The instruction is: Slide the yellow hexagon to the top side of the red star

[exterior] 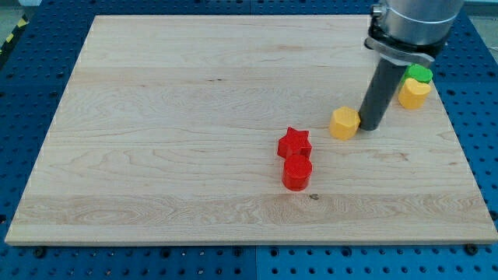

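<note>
The yellow hexagon (344, 123) lies on the wooden board, up and to the right of the red star (294, 143). My tip (369, 126) touches the hexagon's right side. A red cylinder (296, 173) sits right below the red star, touching it. The gap between the hexagon and the star is about one block wide.
A yellow heart-like block (414, 92) and a green block (419, 74) sit near the board's right edge, partly behind the arm. The arm's body hides the top right corner. The board (179, 117) rests on a blue pegboard.
</note>
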### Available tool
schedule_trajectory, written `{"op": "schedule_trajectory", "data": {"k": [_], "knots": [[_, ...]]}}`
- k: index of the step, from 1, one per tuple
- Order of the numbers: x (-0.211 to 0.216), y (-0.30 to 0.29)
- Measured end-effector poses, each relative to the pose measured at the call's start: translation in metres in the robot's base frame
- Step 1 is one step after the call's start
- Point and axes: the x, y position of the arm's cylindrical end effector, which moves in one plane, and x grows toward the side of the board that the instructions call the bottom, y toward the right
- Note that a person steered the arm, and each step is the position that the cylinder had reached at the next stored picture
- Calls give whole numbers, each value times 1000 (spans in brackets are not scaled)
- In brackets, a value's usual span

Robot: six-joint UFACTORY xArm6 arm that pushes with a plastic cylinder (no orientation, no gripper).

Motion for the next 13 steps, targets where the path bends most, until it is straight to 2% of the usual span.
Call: {"op": "schedule_trajectory", "data": {"k": [2, 6, 9, 13], "knots": [[0, -35], [0, -40], [3, -73], [11, -26]]}}
